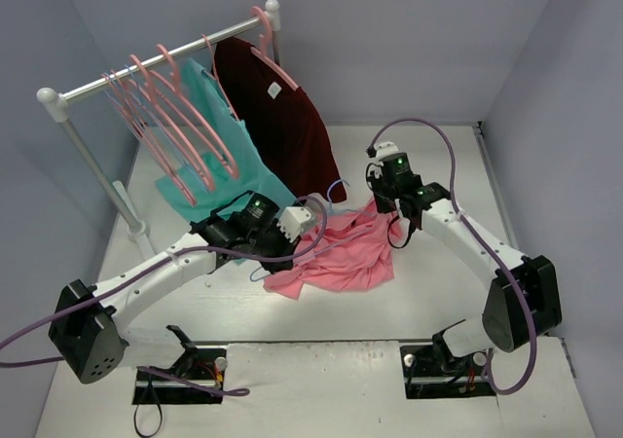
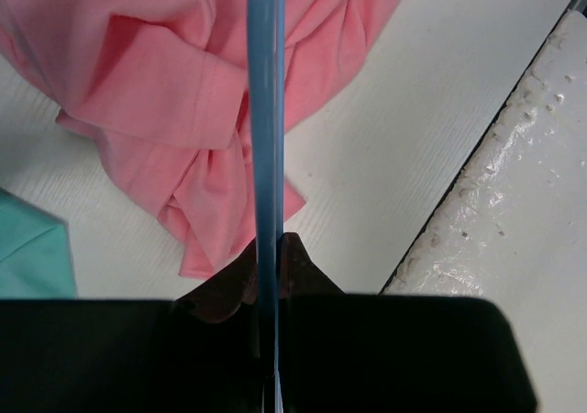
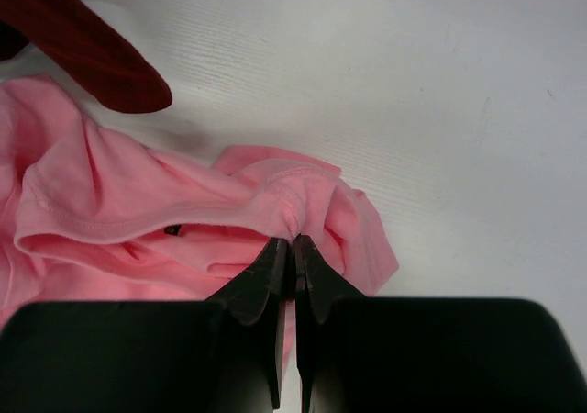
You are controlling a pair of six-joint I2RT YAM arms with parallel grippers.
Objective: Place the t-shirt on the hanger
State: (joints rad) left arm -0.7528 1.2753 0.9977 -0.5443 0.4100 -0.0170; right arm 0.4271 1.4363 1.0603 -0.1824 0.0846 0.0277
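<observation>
Left of the t-shirt (image 1: 341, 255), which lies crumpled on the table, the left gripper (image 2: 268, 271) is clenched on the thin blue hanger (image 2: 264, 110) reaching over the cloth. At the t-shirt's far right edge, the right gripper (image 3: 294, 248) pinches a fold. Likely risks: the slim hanger twisting in the grip, or that small pinch slipping.

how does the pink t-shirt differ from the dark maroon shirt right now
The t-shirt is salmon pink; the maroon shirt is dark red. The t-shirt lies crumpled on the table, while the maroon shirt hangs spread on a pink hanger on the rack. The right gripper is shut on a fold of the t-shirt; no gripper holds the maroon shirt. The t-shirt looks plain; the maroon shirt has a small white patch near the collar.
</observation>
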